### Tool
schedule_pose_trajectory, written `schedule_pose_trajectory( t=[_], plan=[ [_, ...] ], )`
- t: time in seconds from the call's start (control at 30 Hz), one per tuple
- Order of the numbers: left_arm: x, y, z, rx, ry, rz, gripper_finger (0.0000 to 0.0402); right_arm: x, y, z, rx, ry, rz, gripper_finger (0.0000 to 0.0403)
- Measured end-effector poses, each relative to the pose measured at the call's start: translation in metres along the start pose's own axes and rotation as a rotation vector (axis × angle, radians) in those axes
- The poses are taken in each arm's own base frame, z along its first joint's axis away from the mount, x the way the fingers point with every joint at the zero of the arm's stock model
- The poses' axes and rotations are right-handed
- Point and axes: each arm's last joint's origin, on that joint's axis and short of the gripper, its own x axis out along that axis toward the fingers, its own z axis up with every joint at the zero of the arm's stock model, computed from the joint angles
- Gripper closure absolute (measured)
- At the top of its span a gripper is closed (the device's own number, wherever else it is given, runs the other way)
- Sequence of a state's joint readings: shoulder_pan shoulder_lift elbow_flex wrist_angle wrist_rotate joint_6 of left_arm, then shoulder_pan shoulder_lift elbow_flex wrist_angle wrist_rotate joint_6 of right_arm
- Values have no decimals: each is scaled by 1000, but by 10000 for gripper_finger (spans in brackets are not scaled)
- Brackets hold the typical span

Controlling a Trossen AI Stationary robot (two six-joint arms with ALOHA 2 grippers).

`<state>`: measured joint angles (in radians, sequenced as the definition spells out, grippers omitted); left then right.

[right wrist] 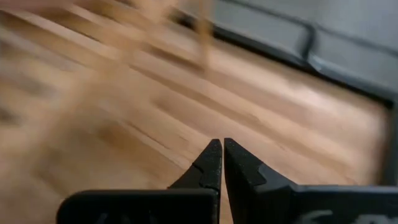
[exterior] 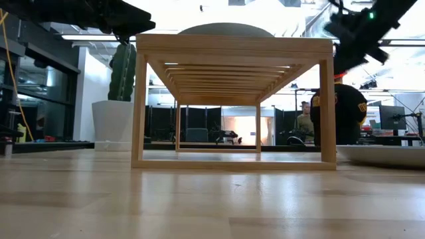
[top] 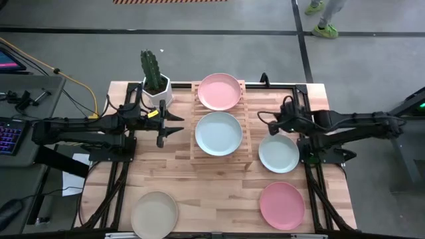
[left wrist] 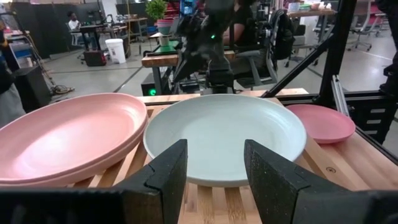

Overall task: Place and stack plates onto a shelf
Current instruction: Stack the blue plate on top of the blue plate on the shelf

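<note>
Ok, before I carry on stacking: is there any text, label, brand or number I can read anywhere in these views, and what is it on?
None can be read.
Yellow patches on the black shirt of the person behind the shelf: too blurred to read.
Lit monitor beside the table: too small to read.
Yellow label on the left gripper: too small to read.
Plates and the right gripper: no markings visible.

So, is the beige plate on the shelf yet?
No, in the high view the beige plate lies on the table near its front left corner, well apart from the shelf, which carries a pink and a mint plate.
</note>
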<state>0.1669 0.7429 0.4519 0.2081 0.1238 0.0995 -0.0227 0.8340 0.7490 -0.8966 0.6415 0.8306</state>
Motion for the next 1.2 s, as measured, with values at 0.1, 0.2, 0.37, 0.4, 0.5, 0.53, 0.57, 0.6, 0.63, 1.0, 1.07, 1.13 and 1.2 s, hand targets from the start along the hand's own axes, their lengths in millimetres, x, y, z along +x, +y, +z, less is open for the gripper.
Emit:
schedule_pose_trajectory(
  t=[0.1, 0.2, 0.37, 0.4, 0.5, 0.53, 0.57, 0.6, 0.63, 1.0, 1.07, 1.13, 1.2],
  plan=[
    [0, 0, 0, 5, 0, 0, 252, 7, -8, -4, 27, 83, -100, 391],
    [0, 0, 0, 9, 0, 0, 252, 18, -8, -10, 28, 139, -140, 358],
    [0, 0, 0, 9, 1, 0, 252, 44, -8, -32, 1, 261, -174, 280],
    [0, 0, 0, 9, 2, 0, 252, 48, -9, -37, -9, 292, -180, 266],
    [0, 0, 0, 9, 3, 0, 252, 54, -11, -50, -28, 393, -163, 229],
    [0, 0, 0, 9, 2, 0, 252, 55, -12, -53, -33, 425, -150, 221],
    [0, 0, 0, 9, 3, 0, 252, 55, -12, -56, -39, 455, -132, 214],
    [0, 0, 0, 9, 3, 0, 252, 56, -12, -59, -43, 482, -112, 210],
    [0, 0, 0, 9, 3, 0, 252, 56, -13, -61, -51, 503, -99, 207],
    [0, 0, 0, 24, 2, 1, 252, 68, -24, -85, -77, 544, -131, 206],
    [0, 0, 0, 26, 2, 1, 252, 69, -26, -88, -61, 551, -144, 206],
    [0, 0, 0, 25, 2, 1, 252, 69, -26, -88, -44, 544, -151, 206],
    [0, 0, 0, 25, 2, 1, 252, 69, -25, -88, -38, 540, -148, 206]
  ],
)
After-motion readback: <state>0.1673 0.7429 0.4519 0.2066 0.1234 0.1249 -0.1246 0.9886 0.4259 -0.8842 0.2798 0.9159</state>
